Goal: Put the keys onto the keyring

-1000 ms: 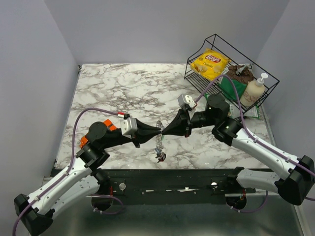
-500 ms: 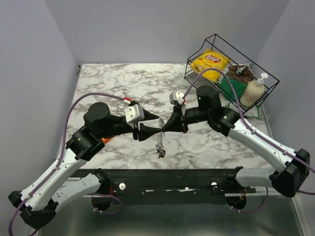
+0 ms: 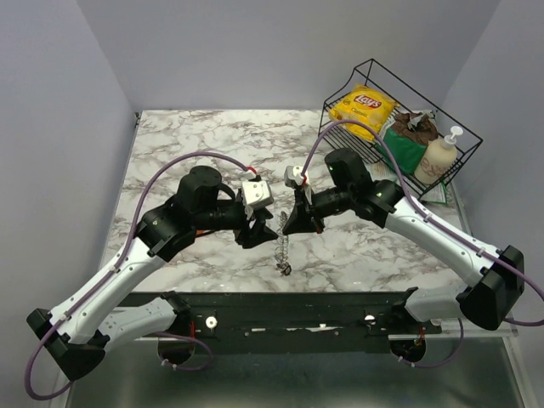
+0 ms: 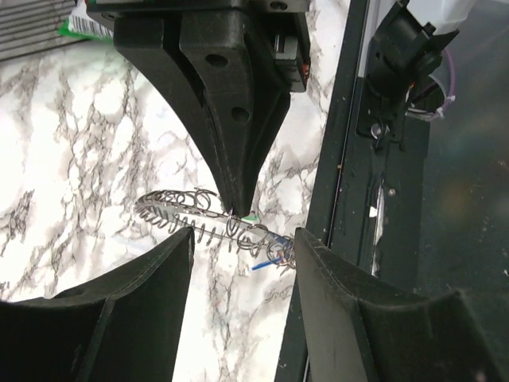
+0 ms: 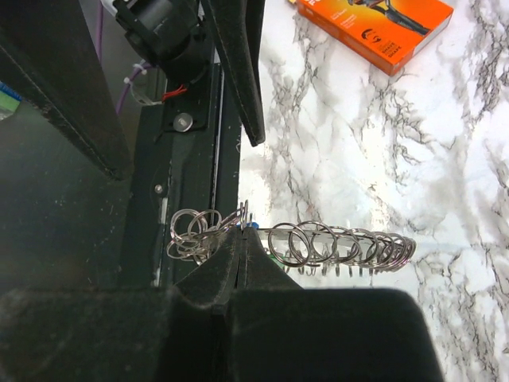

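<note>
The keyring (image 3: 283, 245) is a chain of thin silver rings hanging from my right gripper (image 3: 287, 224), which is shut on it near its upper end. In the right wrist view the keyring (image 5: 342, 247) stretches right of the shut right gripper (image 5: 243, 231), with a bunch of rings to the left. My left gripper (image 4: 244, 239) is open, its fingers (image 4: 143, 278) just short of the chain (image 4: 199, 215) and not touching it. Of the keys, only a green speck (image 4: 251, 216) and a blue sliver (image 4: 262, 263) show among the rings.
A black wire basket (image 3: 459, 127) at the back right holds a yellow chip bag (image 3: 364, 108), a soap bottle (image 3: 438, 157) and green packaging. An orange box (image 5: 374, 28) lies on the marble under the left arm. The table's dark front rail (image 4: 334, 207) runs just below the chain.
My left gripper has opened. Both grippers have moved a little lower, and the chain now hangs from the right gripper alone.
</note>
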